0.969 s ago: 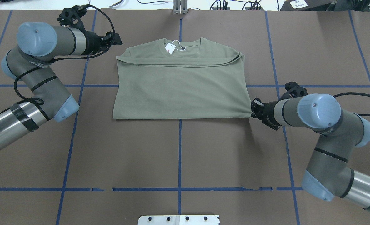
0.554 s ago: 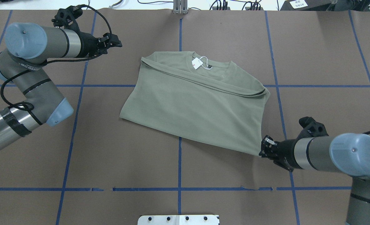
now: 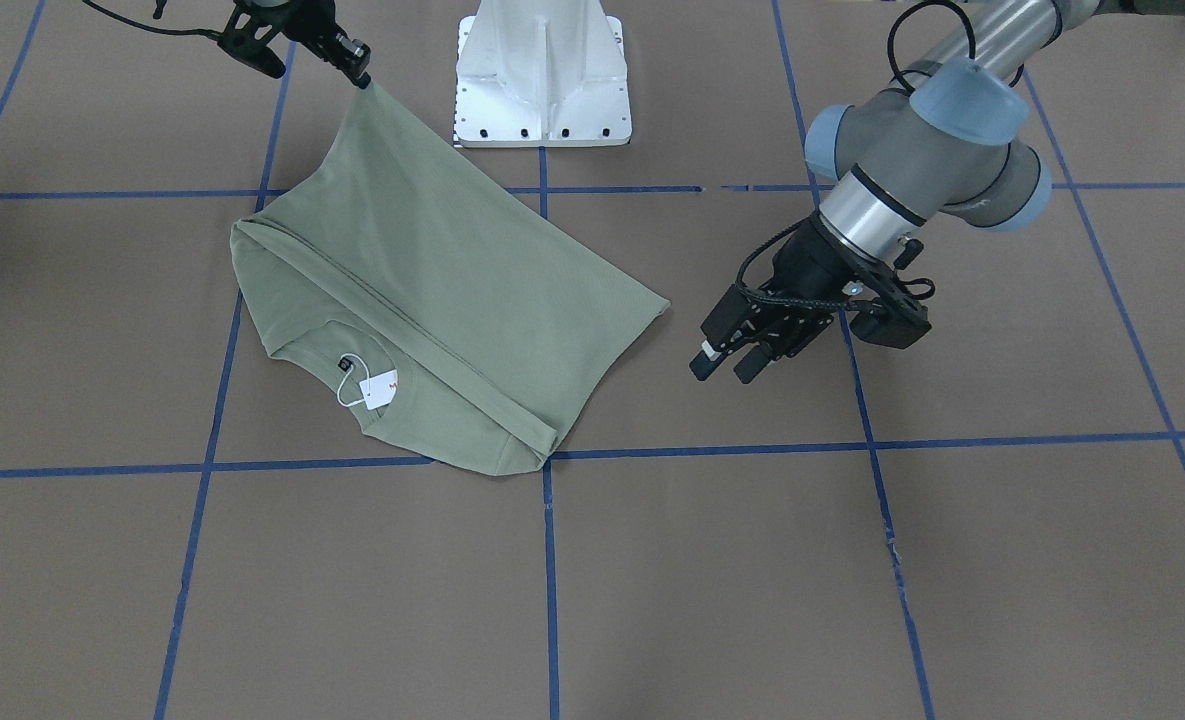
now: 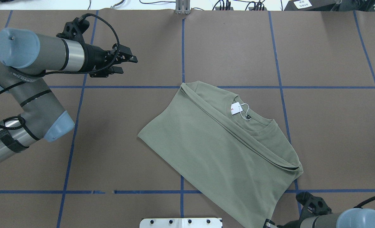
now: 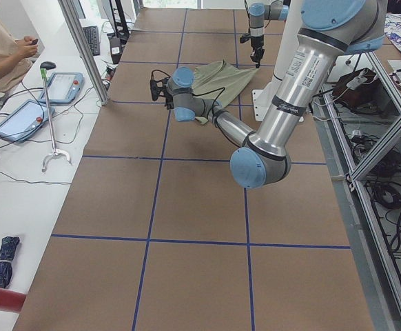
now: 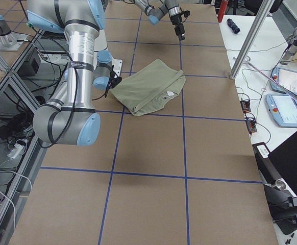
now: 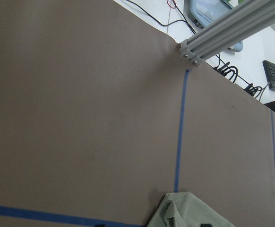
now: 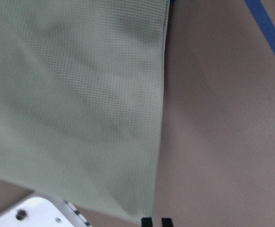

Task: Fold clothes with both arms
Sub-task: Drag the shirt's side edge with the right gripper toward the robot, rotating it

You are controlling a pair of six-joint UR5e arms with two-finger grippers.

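The pale sage-green shirt (image 4: 219, 152) lies folded and turned diagonally on the brown table, its neck and white hang tag (image 4: 236, 109) pointing to the far right. It also shows in the front view (image 3: 422, 290). My right gripper (image 3: 360, 78) is shut on the shirt's near corner and holds it just beside the pedestal, with the cloth stretched towards it. The right wrist view shows the cloth (image 8: 76, 104) running down to the closed fingertips (image 8: 147, 221). My left gripper (image 4: 128, 61) is open and empty, above bare table to the shirt's far left; it also shows in the front view (image 3: 727, 362).
The white pedestal base (image 3: 542, 75) stands at the table's near edge, close to the held corner. Blue tape lines (image 4: 182, 47) grid the table. An aluminium post (image 4: 182, 7) stands at the far edge. An operator (image 5: 4, 52) sits beyond the table.
My right gripper has pulled the shirt's corner towards the robot's base, so the shirt has slid nearer and to the right and turned. My left gripper has moved a little towards the centre.
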